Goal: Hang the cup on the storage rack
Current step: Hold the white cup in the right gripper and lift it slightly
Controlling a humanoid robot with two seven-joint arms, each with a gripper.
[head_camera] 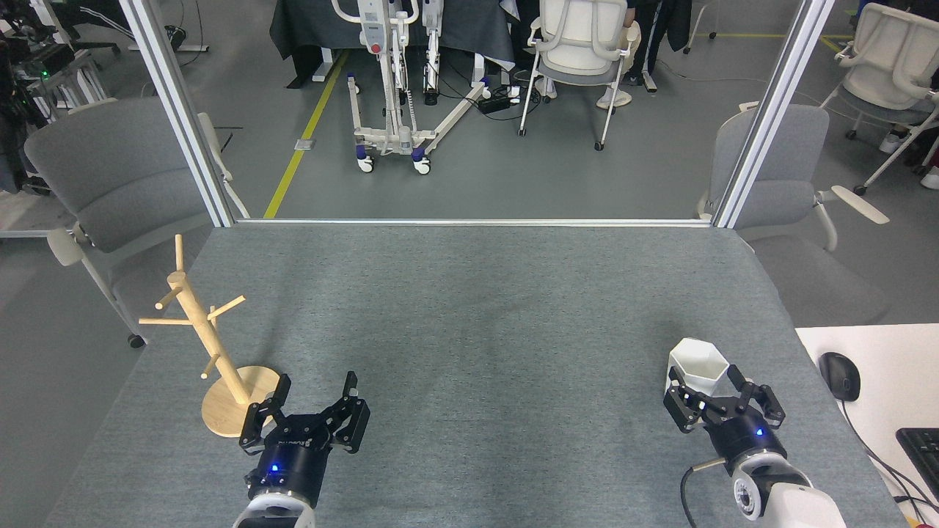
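Surface: table (477, 308) covered with grey felt-like cloth.
Left near corner: wooden storage rack (213, 345) standing upright.
Right near side: white cup (695, 364), opening upward.

White cup (697, 367) between right claw (722, 403) fingers, rack (209, 345) far left.

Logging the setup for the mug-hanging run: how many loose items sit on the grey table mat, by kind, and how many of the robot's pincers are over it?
Cups: 1, the white cup
Storage racks: 1, the wooden storage rack
Pincers: 2, left pincer and right pincer
Total: 4
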